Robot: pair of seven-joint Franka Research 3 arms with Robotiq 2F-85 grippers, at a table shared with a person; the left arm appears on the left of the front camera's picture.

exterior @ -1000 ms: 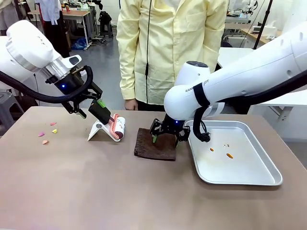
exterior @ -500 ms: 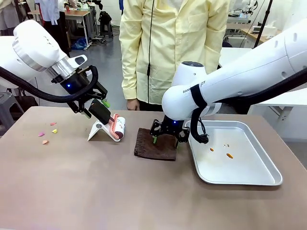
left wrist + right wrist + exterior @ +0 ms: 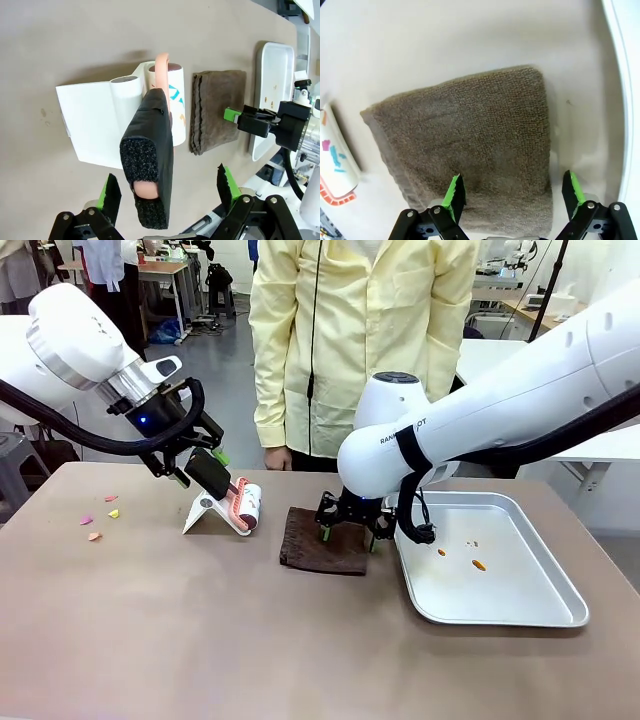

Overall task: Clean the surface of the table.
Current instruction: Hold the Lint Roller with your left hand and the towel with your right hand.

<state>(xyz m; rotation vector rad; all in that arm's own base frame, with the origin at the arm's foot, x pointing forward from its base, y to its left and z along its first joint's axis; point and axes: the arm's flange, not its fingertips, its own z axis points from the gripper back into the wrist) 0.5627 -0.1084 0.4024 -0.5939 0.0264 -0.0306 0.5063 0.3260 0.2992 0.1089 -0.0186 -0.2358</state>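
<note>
Desk (image 3: 200, 640) spans the front view, coloured scraps (image 3: 98, 520) at its left, brown cloth (image 3: 320, 552) mid. Left pincer (image 3: 195, 468), wide open either side of the lint roller handle (image 3: 150, 165), has shifted slightly sideways since a second ago. Right pincer (image 3: 348, 537) is still open over the cloth.

The table (image 3: 200, 640) is a plain matte brownish-taupe. On it, the folded cloth (image 3: 322, 542) is dark brown with a looped terry texture. The tray (image 3: 520, 615) is shiny silver, with small orange specks (image 3: 479, 565) inside. The lint roller (image 3: 172, 107) has a white roll with teal, orange and pink marks (print or stuck scraps, hard to tell), a salmon-pink handle, black foam grip and white stand (image 3: 205, 512). Loose scraps (image 3: 100, 520) are pink, yellow and orange. The white arms (image 3: 500, 410) have black fingers (image 3: 111, 194) with bright green pads. The person's coat (image 3: 360, 340) is pale yellow.
</note>
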